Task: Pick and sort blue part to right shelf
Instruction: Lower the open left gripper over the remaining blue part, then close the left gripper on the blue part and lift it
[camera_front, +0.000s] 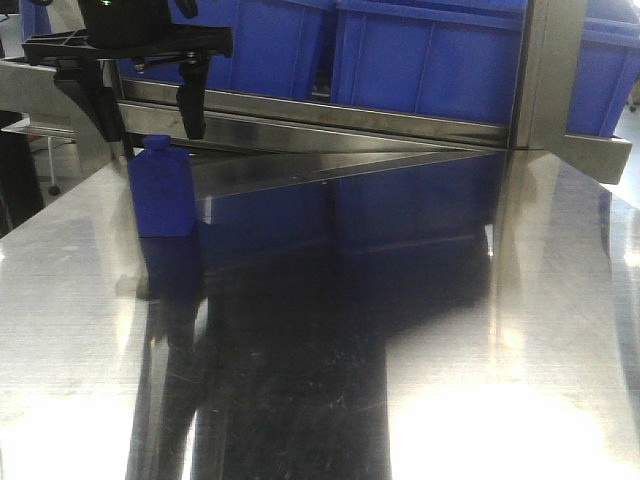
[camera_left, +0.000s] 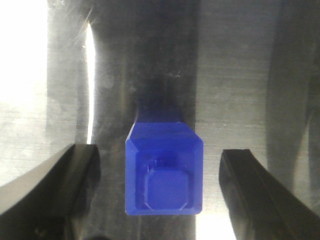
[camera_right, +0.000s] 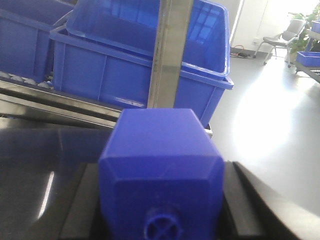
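The blue part stands upright on the steel counter at its far left, just in front of the shelf rail. The left tool hangs directly above it, released. In the left wrist view its black fingers flank the part on either side with bare counter showing in both gaps (nothing touches). The right tool is clenched on a second blue part, its dark fingers pressed against the block's two sides. This one is held up off the counter, facing the blue bins and a steel shelf post.
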